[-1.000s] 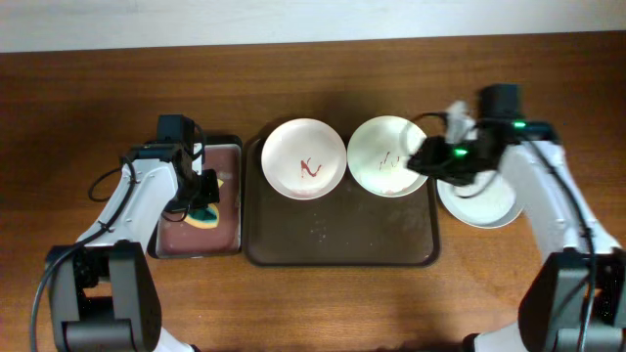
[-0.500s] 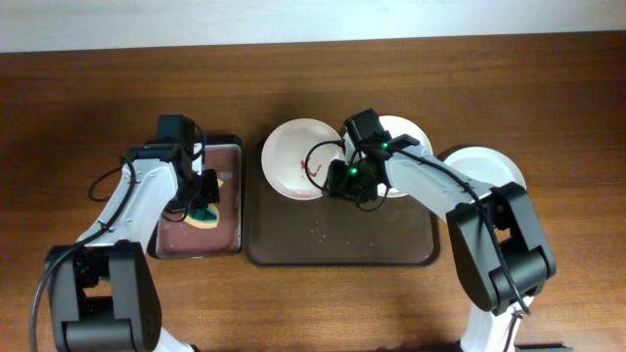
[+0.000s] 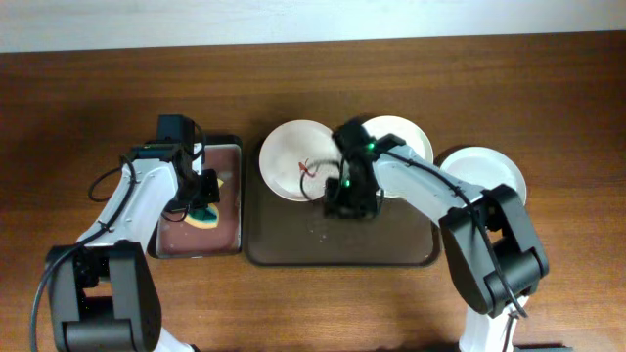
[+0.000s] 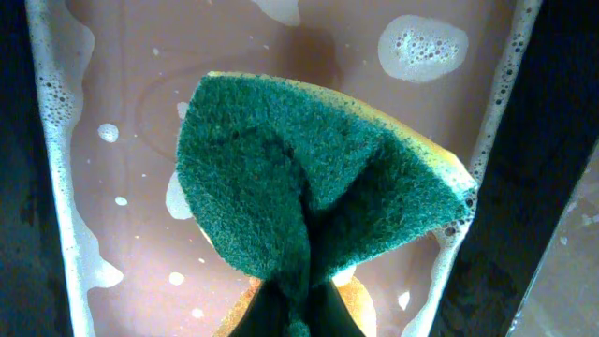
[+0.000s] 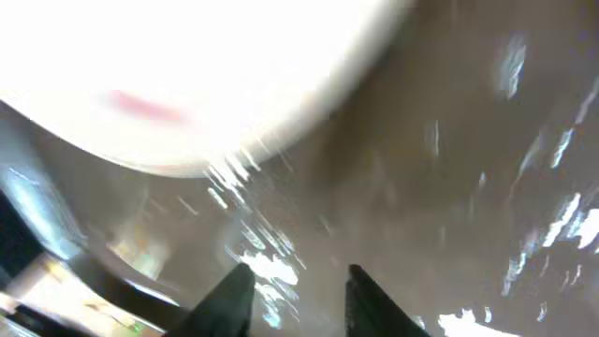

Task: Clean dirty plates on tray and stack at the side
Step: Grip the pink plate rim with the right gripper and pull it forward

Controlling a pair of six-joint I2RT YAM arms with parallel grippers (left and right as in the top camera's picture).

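On the tray point(image 3: 333, 244), the left plate point(image 3: 289, 161) shows red smears; the third plate point(image 3: 489, 176) lies clean at right. My right fingers point(image 5: 374, 295) stand apart; my left fingers point(image 3: 204, 188) clamp the green sponge point(image 4: 309, 187).

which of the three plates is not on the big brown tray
The rightmost plate, lying on the wooden table just right of the tray. The left plate and middle plate both sit in the tray.
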